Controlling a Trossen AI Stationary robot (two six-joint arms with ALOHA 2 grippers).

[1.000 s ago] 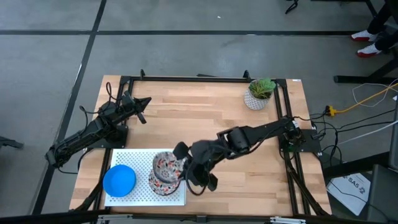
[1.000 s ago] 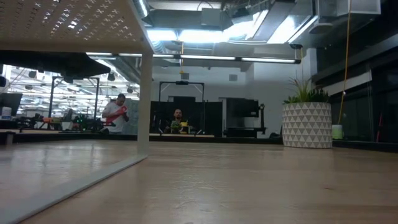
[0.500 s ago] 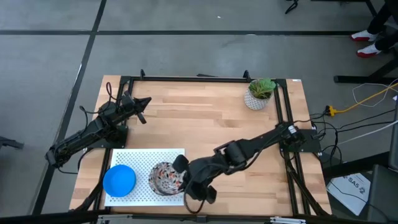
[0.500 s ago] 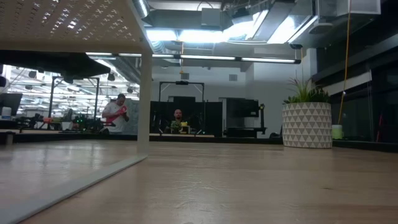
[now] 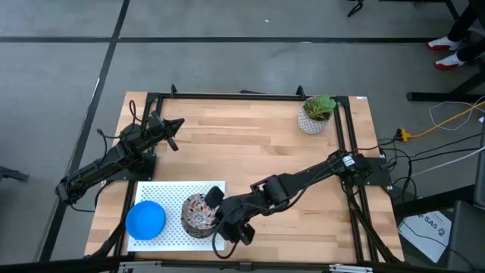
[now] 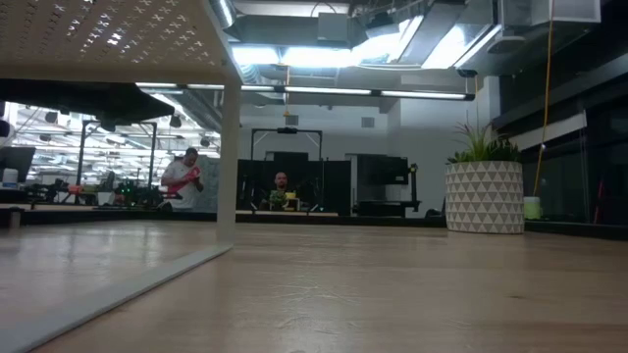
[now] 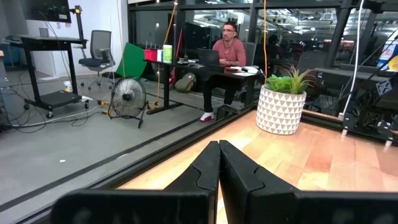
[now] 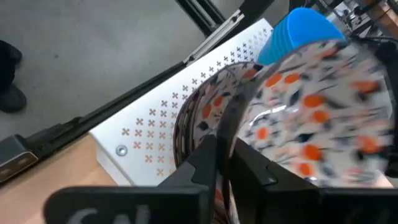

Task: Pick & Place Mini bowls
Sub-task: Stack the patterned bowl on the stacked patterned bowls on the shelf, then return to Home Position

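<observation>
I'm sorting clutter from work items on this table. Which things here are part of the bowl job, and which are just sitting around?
Part of the job:
- patterned bowls, stacked on the white board, right tool at their rim
- blue bowls

Just there:
- potted plant
- left tool, parked, shut

Right arm: extended from its base at the right edge of the desk, reaching diagonally across to the near left area. Right gripper [image 5: 220, 218] is high above the desk at the end of this reach, wrist angled downward. Its fingers [image 8: 208, 163] stand close together with a narrow gap between them.

Left arm: folded back at the far left side. Left gripper [image 5: 174, 133] points toward the centre, fingers [image 7: 208, 168] pressed together.
</observation>
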